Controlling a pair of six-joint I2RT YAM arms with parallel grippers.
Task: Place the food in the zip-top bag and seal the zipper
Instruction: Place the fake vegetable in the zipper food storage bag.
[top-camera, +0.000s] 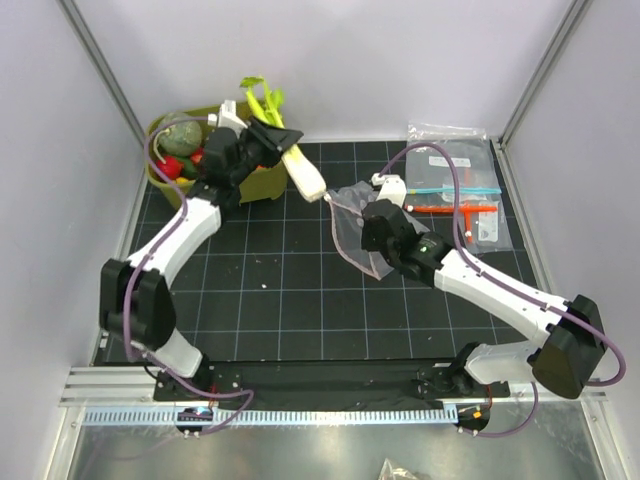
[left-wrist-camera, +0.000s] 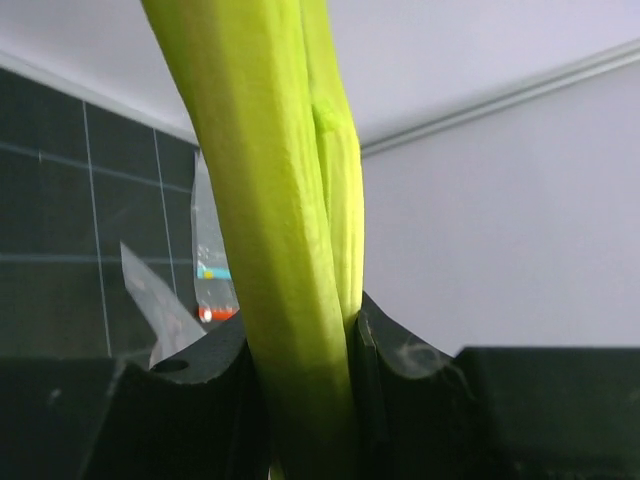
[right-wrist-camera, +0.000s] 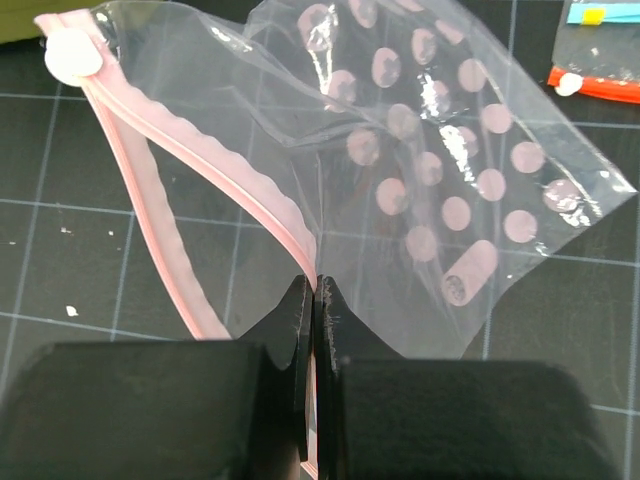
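Left claw (left-wrist-camera: 300, 350) is clamped tight around the green stalk of the celery (left-wrist-camera: 270, 200), holding it in the air just beside the olive bin (top-camera: 262, 185), white end aimed at the bag. Right claw (right-wrist-camera: 313, 300) is pinched closed on the zipper (right-wrist-camera: 143, 200) of the zip-top bag (right-wrist-camera: 430, 170), mid-desk (top-camera: 260, 270), mouth gaping.

No legible text, labels, brands or numbers in any view.
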